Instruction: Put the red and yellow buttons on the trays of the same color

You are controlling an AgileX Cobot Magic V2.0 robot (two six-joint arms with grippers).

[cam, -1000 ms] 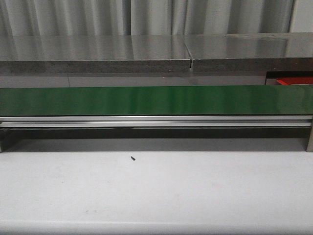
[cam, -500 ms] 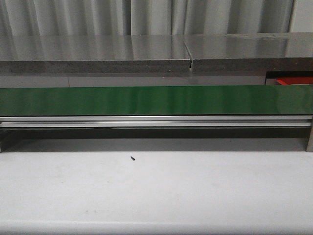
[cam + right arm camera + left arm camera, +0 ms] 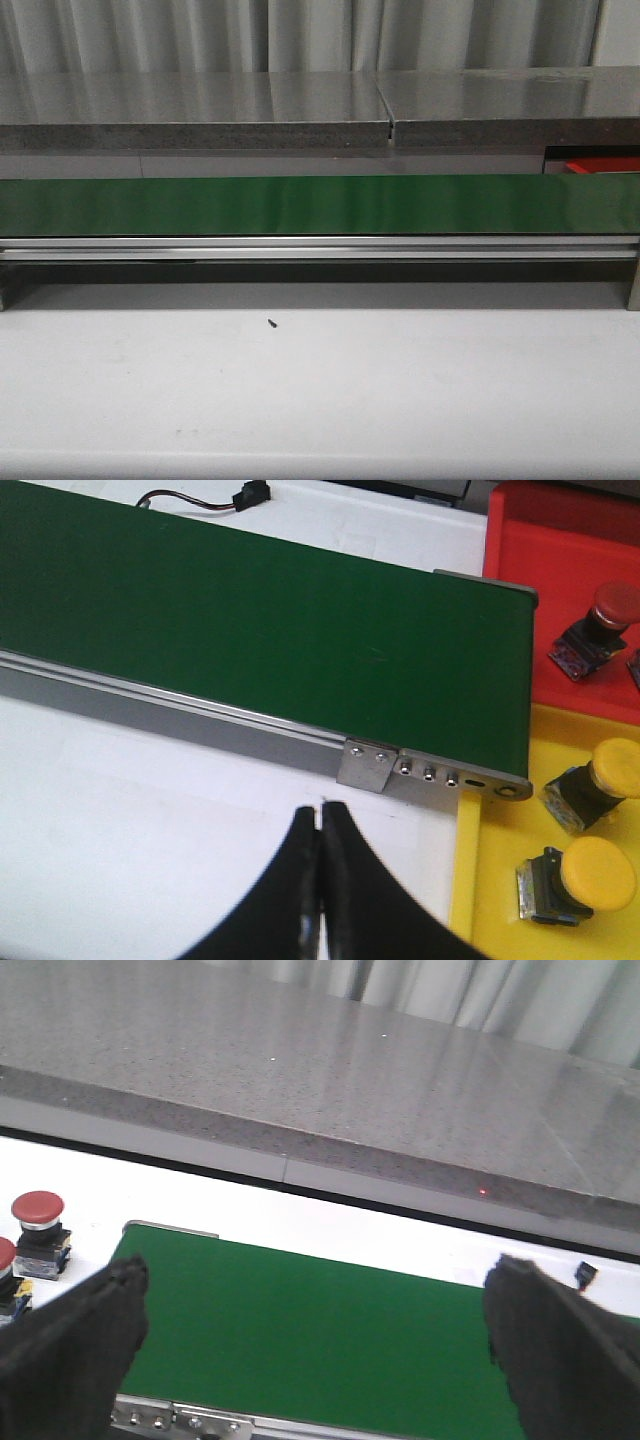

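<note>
In the left wrist view a red button (image 3: 37, 1209) stands on the white table beside the end of the green belt (image 3: 300, 1330), and a second red button (image 3: 5, 1260) is cut off by the frame edge. My left gripper (image 3: 318, 1265) hangs open above the belt, holding nothing. The right wrist view shows a red tray (image 3: 540, 560) holding a red button (image 3: 605, 608), and a yellow tray (image 3: 500, 880) holding two yellow buttons (image 3: 611, 768) (image 3: 594, 870). My right gripper (image 3: 320, 815) is shut and empty over the white table, beside the yellow tray.
The green belt (image 3: 320, 205) runs across the front view with an aluminium rail (image 3: 320, 248) below it and a grey stone ledge (image 3: 200, 110) behind. A corner of the red tray (image 3: 600, 165) shows at the right. A small black connector (image 3: 250, 495) lies behind the belt.
</note>
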